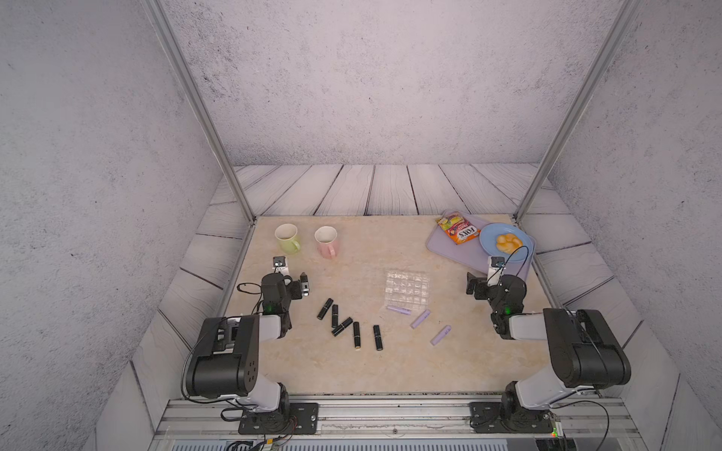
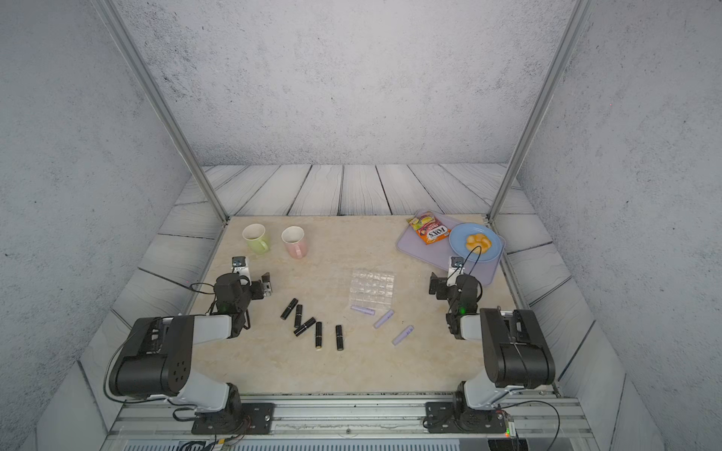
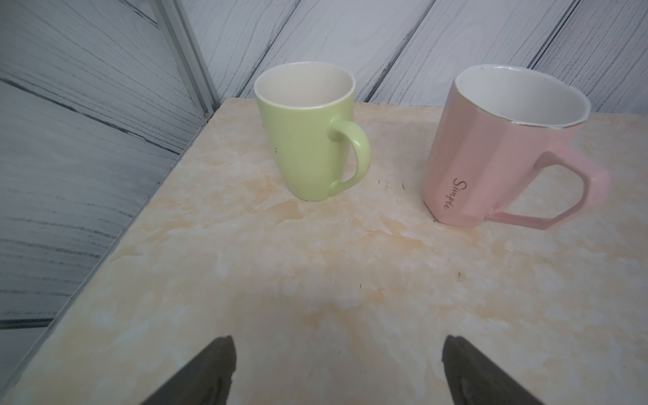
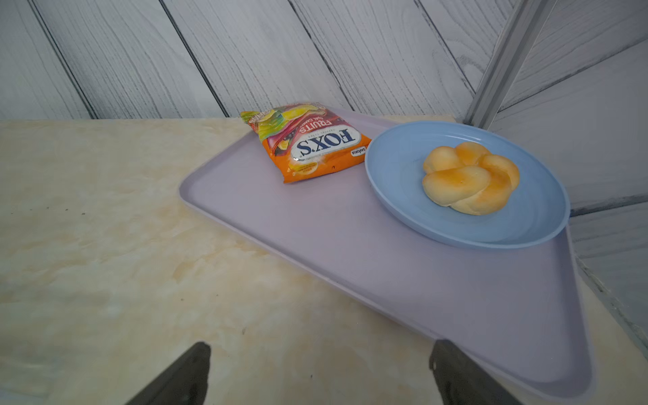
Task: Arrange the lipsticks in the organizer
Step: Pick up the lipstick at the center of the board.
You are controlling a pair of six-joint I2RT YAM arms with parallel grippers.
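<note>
Your left gripper (image 3: 338,345) is spread wide with nothing between its fingers, and it faces the green mug (image 3: 301,140) and the pink mug (image 3: 491,157). Off to its right, five black lipsticks (image 1: 356,335) lie flat on the table (image 1: 390,371). The organizer (image 1: 406,291) sits between both grippers, nearer the right one. Three lilac lipsticks (image 1: 420,319) lie by its near edge. Your right gripper (image 4: 321,347) is likewise wide apart and empty, facing the lilac tray (image 4: 350,245).

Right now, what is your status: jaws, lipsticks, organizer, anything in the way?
Left gripper, right gripper: jaws open, empty. Eight lipsticks lying on table, none in organizer. Mugs, lilac tray stand apart, nothing blocking.
</note>
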